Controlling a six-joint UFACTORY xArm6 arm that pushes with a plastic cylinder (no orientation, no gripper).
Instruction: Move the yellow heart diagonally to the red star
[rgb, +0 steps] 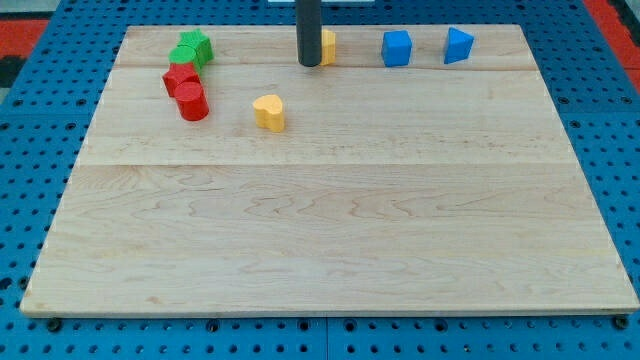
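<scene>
The yellow heart (269, 112) lies on the wooden board in the upper left-middle part. The red star (180, 78) sits to its upper left, touching a red cylinder (192, 102) below it and a green block (191, 49) above it. My tip (309, 63) stands near the view's top, up and to the right of the yellow heart, apart from it. The rod partly hides a second yellow block (328, 46) just to its right.
A blue cube-like block (397, 48) and a blue triangular block (458, 45) sit along the view's top right. The wooden board (330, 230) lies on a blue pegboard table (30, 180) that surrounds it.
</scene>
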